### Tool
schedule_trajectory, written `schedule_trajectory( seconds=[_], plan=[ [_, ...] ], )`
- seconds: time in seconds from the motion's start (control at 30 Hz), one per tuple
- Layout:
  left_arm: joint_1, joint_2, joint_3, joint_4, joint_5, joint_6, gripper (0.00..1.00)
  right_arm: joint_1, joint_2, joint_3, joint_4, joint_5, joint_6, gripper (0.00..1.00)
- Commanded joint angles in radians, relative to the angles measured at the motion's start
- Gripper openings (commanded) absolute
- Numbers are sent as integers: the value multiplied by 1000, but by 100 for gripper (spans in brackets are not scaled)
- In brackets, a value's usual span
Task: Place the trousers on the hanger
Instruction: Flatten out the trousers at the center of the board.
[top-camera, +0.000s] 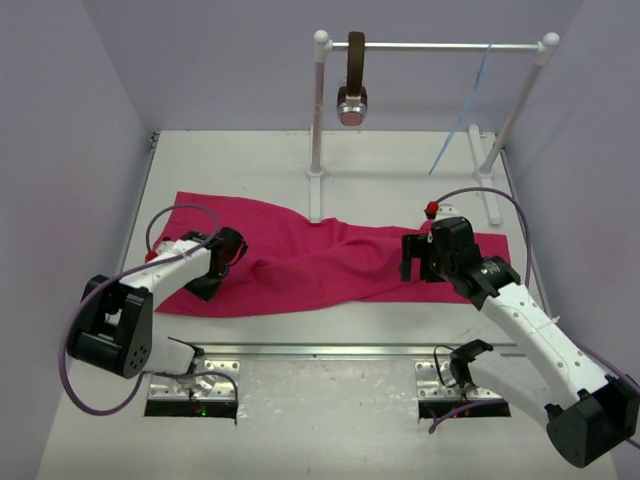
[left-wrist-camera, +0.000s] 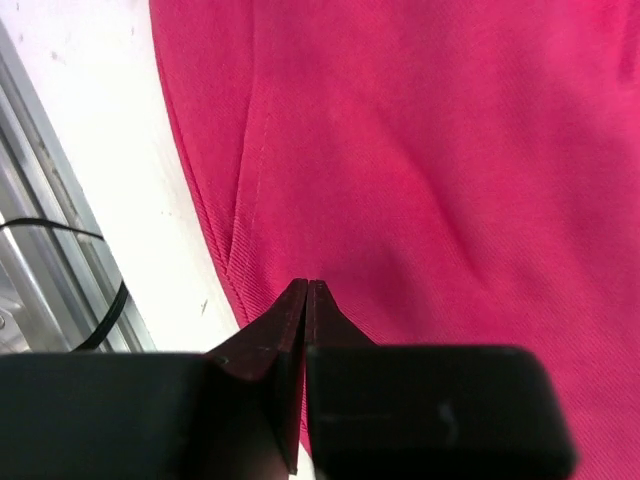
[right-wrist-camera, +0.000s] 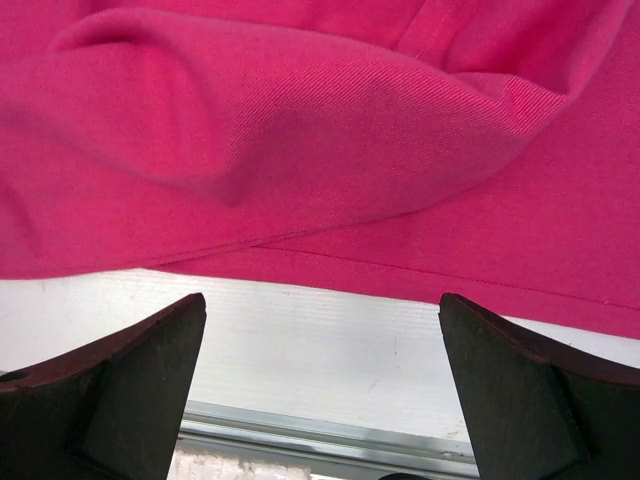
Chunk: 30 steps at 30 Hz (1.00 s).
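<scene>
Top view: trousers (top-camera: 320, 262) lie spread across the table's (top-camera: 240, 165) middle. The hanger (top-camera: 466, 112) hangs from the rail (top-camera: 420, 46) near the far right corner, outside both wrist views.

Left wrist: left gripper (left-wrist-camera: 306, 288) clenched at the trousers' edge; cannot tell whether cloth is caught.

Right wrist: right gripper (right-wrist-camera: 322, 305) released, jaws wide at the near edge.

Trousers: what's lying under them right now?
Only the white table shows around the trousers, which are spread across it. Whatever lies beneath the cloth is covered. The hanger hangs on the rack, not under them.
</scene>
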Motion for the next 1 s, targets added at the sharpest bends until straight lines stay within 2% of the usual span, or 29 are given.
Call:
schedule_trajectory(
  seconds=[0.0, 0.1, 0.2, 0.23, 0.3, 0.37, 0.5, 0.67, 0.7, 0.77, 0.87, 0.97],
  plan=[
    [11, -104, 50, -28, -119, 17, 0, -3, -27, -25, 57, -43, 13, 99],
    [11, -127, 88, -55, -139, 30, 0, -3, -28, -20, 47, -74, 6, 99],
    [11, -143, 81, -50, -78, 52, 0, -3, -27, -18, 44, -113, -1, 99],
    [11, -146, 61, -45, -15, 49, 8, -3, -27, -17, 41, -117, -1, 99],
    [11, -138, -31, 15, 102, 43, 48, -3, -26, -15, 45, -107, -2, 99],
    [5, -110, -46, 37, 140, 54, 76, -3, -22, -7, 48, -106, -5, 99],
    [6, -85, -13, -50, 139, -16, 79, -3, -23, 1, 71, -117, -11, 99],
    [9, -43, -41, 31, 139, -14, 77, -3, -16, 26, 78, -129, -34, 99],
    [9, -30, -60, 62, 142, -14, 75, -3, -16, 29, 78, -130, -36, 99],
    [9, -14, -146, 187, 165, -20, 65, -3, -19, 34, 80, -139, -43, 99],
    [-11, 1, -166, 192, 155, -97, 53, -3, -15, 32, 85, -148, -47, 99],
    [-14, 3, -175, 206, 158, -110, 53, -3, -3, 27, 94, -167, -44, 99]
  ],
)
